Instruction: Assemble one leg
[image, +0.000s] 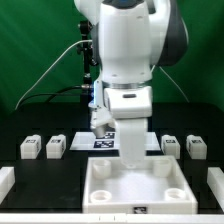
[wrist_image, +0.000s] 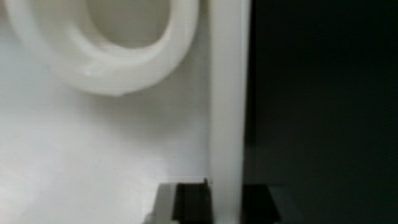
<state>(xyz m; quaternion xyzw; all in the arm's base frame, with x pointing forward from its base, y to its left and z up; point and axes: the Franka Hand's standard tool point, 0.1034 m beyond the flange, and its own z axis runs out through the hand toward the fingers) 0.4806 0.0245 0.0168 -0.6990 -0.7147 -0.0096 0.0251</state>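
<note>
Apparently four legs (image: 30, 148), one panel (image: 135, 185).

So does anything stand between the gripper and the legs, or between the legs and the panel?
Nothing visible does. The gripper is low at the rim of the panel. Two legs lie to the exterior view's left, two to its right, with the marker sheet between.
</note>
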